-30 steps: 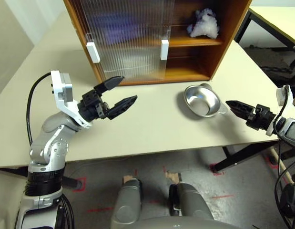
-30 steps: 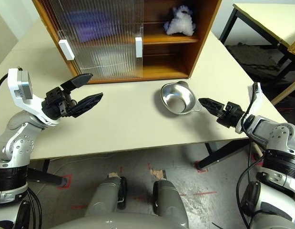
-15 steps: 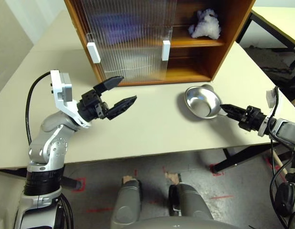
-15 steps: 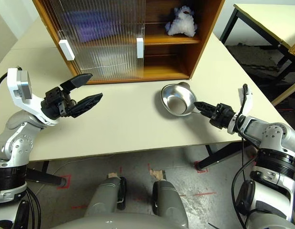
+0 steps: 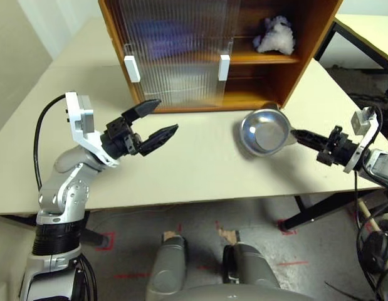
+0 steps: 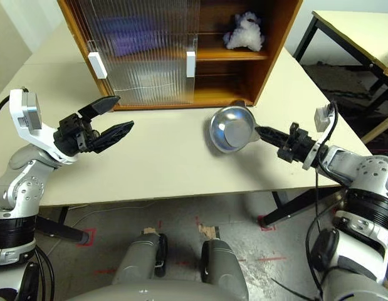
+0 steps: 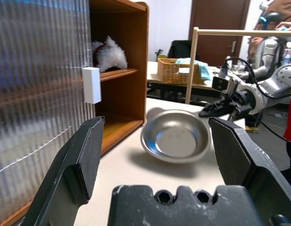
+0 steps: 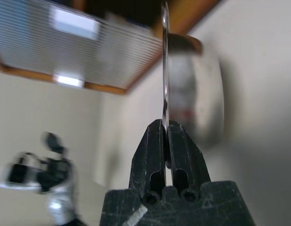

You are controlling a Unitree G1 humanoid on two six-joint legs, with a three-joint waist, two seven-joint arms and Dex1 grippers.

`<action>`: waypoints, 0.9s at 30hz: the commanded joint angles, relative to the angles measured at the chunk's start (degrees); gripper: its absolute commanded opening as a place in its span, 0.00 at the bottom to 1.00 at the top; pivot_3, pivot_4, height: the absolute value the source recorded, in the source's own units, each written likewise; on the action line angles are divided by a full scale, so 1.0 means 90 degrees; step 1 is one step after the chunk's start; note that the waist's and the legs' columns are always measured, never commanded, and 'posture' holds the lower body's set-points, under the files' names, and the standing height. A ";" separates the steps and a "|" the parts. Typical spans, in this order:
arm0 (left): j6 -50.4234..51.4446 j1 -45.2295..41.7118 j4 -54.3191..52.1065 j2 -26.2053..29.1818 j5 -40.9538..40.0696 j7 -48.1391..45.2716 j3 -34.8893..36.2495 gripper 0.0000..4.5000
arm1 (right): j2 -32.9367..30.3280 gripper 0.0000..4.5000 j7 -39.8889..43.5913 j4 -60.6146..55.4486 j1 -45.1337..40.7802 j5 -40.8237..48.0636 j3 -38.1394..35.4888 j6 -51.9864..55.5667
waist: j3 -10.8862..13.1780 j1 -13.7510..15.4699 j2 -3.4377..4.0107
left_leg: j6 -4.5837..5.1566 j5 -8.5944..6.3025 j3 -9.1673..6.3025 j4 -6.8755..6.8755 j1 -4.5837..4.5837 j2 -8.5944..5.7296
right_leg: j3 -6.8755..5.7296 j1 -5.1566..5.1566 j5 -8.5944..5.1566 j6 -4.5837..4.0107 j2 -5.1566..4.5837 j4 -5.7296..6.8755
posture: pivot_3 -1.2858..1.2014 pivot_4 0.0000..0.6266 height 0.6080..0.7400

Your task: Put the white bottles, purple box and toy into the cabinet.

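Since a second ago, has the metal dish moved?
Yes. The metal dish, pinched at its rim by the right gripper, has tipped up off the table, nearer the cabinet.

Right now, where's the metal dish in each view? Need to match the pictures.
Left eye view: metal dish right of centre, tilted, before the cabinet.
Right eye view: dish at centre, right gripper shut on its rim.
Left wrist view: dish at centre, between the left gripper's open fingers.
Right wrist view: dish edge-on above the fingers.
Shared landmark: white door handle.
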 commanded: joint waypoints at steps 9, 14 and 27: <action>-0.0151 -0.0003 -0.0207 0.0024 0.0145 0.0147 0.0080 1.00 | 0.0963 0.00 -0.1589 0.1625 -0.1734 -0.0079 -0.0442 -0.1866 | -0.0005 0.0025 0.0009 | 0.0007 0.0004 0.0006 -0.0003 -0.0009 0.0001 | 0.0001 -0.0017 0.0026 0.0021 0.0011 0.0005 | 0.61 0.08 1.00; -0.0160 0.0107 -0.0337 0.0126 0.0127 0.0232 0.0223 1.00 | 0.0820 0.00 -0.1656 0.2636 -0.2109 -0.0510 -0.0061 -0.2752 | -0.0005 0.0035 0.0010 | 0.0017 0.0010 0.0017 -0.0004 -0.0022 -0.0004 | 0.0002 -0.0022 0.0028 0.0017 0.0002 0.0002 | 0.61 0.10 1.00; 0.0065 0.0545 -0.0844 0.0157 0.0024 0.0468 0.0281 1.00 | 0.0982 0.00 -0.1700 0.5653 -0.3618 -0.1224 0.0038 -0.6021 | 0.0038 0.0026 0.0036 | 0.0023 0.0013 0.0031 -0.0018 -0.0024 0.0001 | 0.0014 -0.0043 0.0019 0.0012 0.0006 0.0006 | 0.63 0.17 1.00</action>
